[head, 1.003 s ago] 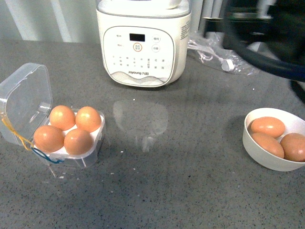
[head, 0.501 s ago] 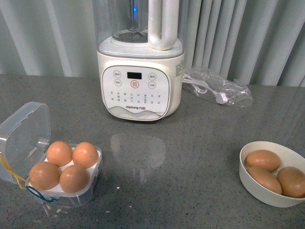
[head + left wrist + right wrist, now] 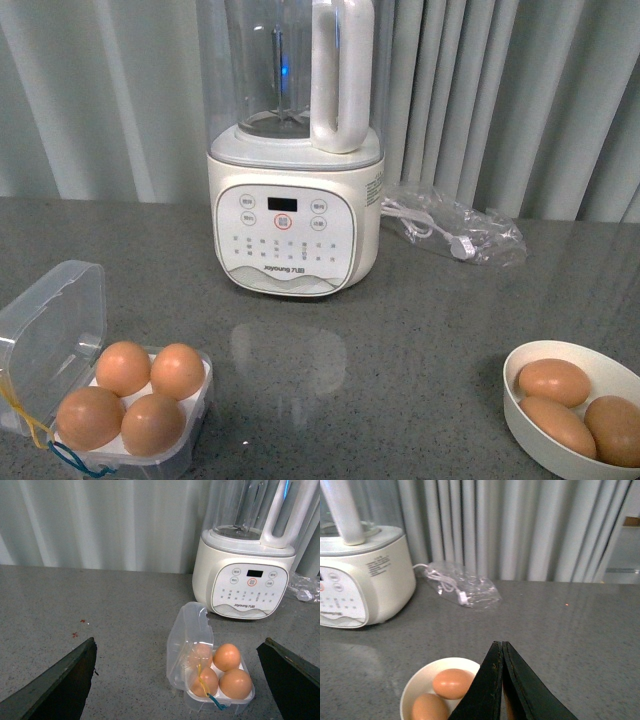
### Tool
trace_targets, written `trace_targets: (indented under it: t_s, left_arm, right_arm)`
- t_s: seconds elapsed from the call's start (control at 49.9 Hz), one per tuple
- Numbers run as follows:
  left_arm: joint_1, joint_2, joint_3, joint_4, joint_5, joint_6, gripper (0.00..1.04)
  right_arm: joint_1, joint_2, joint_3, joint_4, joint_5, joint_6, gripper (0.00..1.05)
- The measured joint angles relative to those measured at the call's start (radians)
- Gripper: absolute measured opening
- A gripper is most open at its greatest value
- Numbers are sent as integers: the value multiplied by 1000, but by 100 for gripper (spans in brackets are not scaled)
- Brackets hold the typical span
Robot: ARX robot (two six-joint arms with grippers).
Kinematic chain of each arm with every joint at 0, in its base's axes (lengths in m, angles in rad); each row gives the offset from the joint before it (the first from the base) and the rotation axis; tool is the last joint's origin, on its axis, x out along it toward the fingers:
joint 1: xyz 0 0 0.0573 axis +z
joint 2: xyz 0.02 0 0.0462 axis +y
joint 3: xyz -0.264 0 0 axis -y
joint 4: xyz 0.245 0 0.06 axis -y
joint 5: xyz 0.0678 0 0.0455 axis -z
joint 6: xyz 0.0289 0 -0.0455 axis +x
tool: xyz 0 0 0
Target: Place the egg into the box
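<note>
All four holes of the clear box (image 3: 190, 432) are filled with brown eggs, and its hinged lid (image 3: 55, 320) stands open at the far-left side. The egg (image 3: 152, 424) of the task is presumably one of these four, though I cannot tell which. The box sits on the grey surface (image 3: 400, 350) to the left of the Joyoung blender (image 3: 290, 230). Well apart on the right is a white bowl (image 3: 515, 425) with three more eggs.

The left jaws are spread wide and empty, with the box in front of them in the left wrist view. The right jaws are clenched together on nothing, poised on the near side of the bowl.

By my reading the placing step is finished, since no hole is free. Any next move would be to swing the lid down gently over the eggs without nudging the light box.
</note>
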Motion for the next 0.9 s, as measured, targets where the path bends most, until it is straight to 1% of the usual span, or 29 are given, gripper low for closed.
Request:
trace_targets:
  t_s: [0.06,0.16,0.421,0.902]
  left_arm:
    - [0,0,0,0,0,0,98]
    - [0,0,0,0,0,0,98]
    - [0,0,0,0,0,0,98]
    - [0,0,0,0,0,0,98]
  right_arm:
    - [-15,-64,-8,-54,1,0,3]
    - [-15,-159,-14,-138,-4,0,3]
    - [-15,-335,-18,-298,-4,0,3]
    - [-15,-532,-18,-489,-4,0,3]
